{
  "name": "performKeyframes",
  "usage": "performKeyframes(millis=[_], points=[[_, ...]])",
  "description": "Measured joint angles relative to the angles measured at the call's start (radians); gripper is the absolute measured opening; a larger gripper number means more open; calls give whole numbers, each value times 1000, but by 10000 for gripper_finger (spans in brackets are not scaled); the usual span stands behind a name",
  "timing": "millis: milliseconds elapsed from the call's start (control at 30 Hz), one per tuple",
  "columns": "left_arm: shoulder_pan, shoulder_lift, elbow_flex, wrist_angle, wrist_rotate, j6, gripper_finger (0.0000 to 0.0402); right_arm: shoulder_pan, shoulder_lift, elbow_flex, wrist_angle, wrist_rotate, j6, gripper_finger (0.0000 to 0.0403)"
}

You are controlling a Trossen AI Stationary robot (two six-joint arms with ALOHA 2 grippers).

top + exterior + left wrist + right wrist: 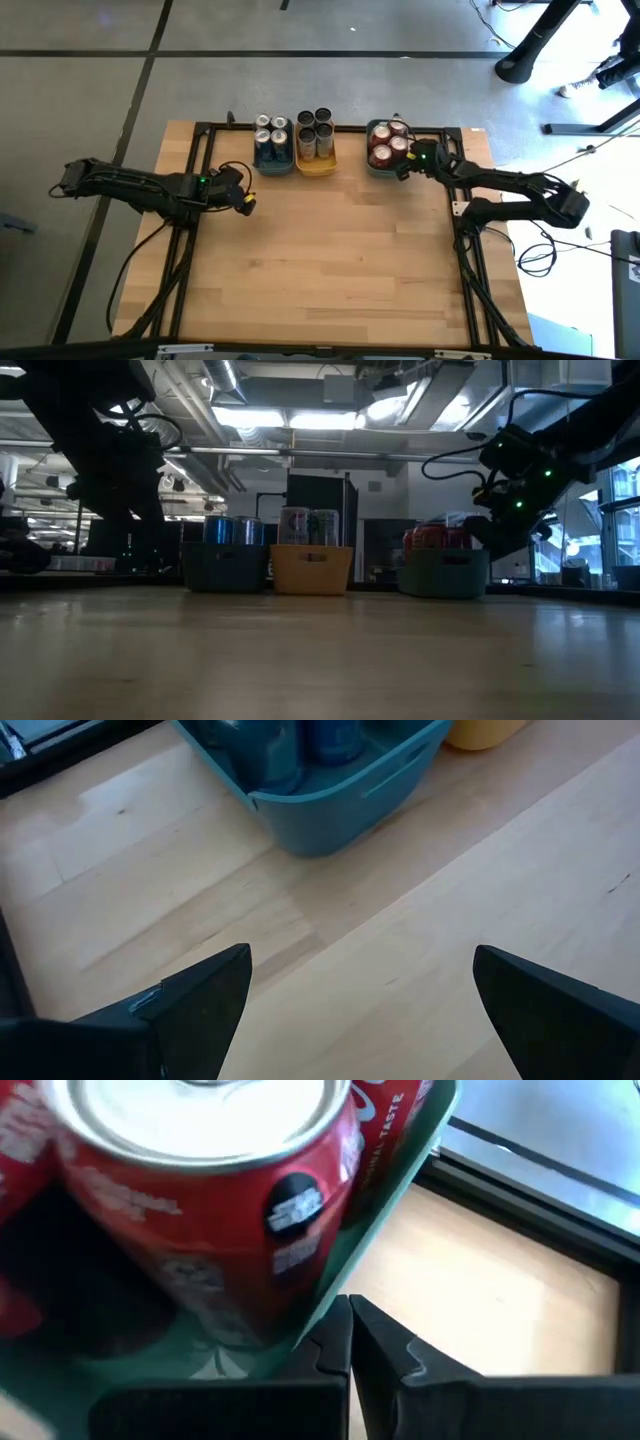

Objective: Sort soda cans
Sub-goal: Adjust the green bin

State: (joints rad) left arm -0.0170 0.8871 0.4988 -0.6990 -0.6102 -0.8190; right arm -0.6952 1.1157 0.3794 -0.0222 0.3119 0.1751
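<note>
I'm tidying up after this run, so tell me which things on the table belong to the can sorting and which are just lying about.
Part of the job:
blue cans in the left teal bin
dark cans in the yellow bin
red cans in the right teal bin
left gripper, open; right gripper, shut beside the red cans

Just lying about:
cables on the floor
</note>
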Motion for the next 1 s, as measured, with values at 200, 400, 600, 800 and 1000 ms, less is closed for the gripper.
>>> performKeyframes(millis=[200,400,600,800,1000], points=[[0,0,0,0,-1,16,370,0,119,1,143,28,-52,7],[0,0,0,0,-2,15,370,1,213,1,285,-32,-57,7],[0,0,0,0,-5,20,370,1,296,1,402,-78,-57,7],[0,0,0,1,-35,36,370,1,349,2,498,-87,-55,7],[0,0,0,0,-42,43,370,1,387,8,557,-102,-58,7]])
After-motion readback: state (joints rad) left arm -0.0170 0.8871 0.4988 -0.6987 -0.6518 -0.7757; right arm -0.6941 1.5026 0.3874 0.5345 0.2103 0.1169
